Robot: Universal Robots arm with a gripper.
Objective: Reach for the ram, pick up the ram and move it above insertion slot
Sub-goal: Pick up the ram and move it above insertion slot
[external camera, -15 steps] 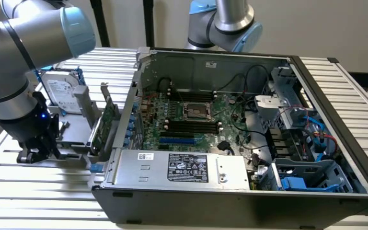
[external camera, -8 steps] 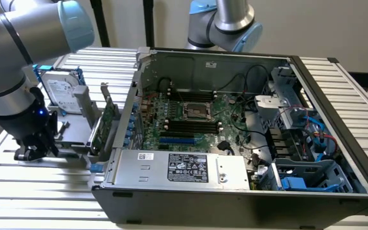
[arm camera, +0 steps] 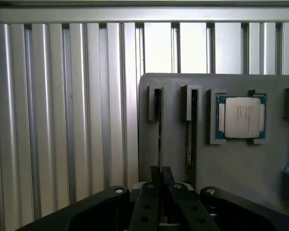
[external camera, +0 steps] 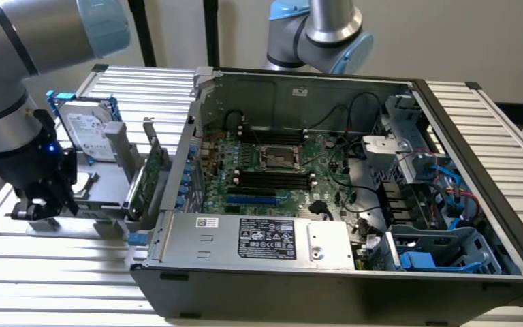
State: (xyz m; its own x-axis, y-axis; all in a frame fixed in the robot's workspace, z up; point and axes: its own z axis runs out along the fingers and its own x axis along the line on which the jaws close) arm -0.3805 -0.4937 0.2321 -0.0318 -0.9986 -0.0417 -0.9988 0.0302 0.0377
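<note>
On the ribbed aluminium surface (external camera: 52, 272), at the exterior view's left of the open computer case (external camera: 334, 289), hovering low over the matte grey holder (arm camera: 216, 163) with the end effector (arm camera: 161, 175) set narrow, seemingly pinching the ram (arm camera: 160, 130) at its near end. Seated on edge in a holder slot, thin and green, long axis running straight ahead from the black fingers (arm camera: 147, 207); square metal-lidded processor (arm camera: 240, 118) nearby.

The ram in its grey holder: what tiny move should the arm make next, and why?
Probably lift the ram up a little: the gripper sits in line with its thin edge, which stands in a slot of the grey holder.
</note>
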